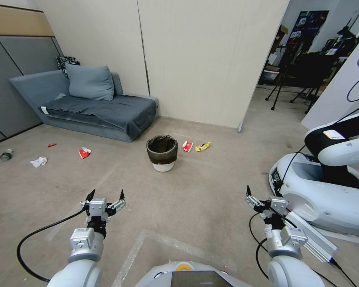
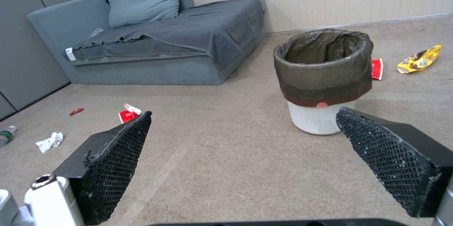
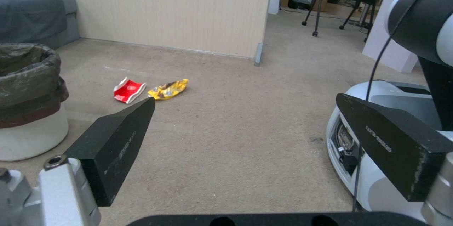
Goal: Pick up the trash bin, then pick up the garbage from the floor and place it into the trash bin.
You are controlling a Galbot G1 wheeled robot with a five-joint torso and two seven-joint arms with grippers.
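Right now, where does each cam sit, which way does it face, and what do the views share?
Head view: on the head, looking forward and down over the floor; both arms show, left gripper and right gripper open, low in front.
Left wrist view: on the left wrist, facing the trash bin and sofa; both fingers show.
Right wrist view: on the right wrist, facing the yellow wrapper; both fingers show.
Shared: all three see the bin and the yellow wrapper.
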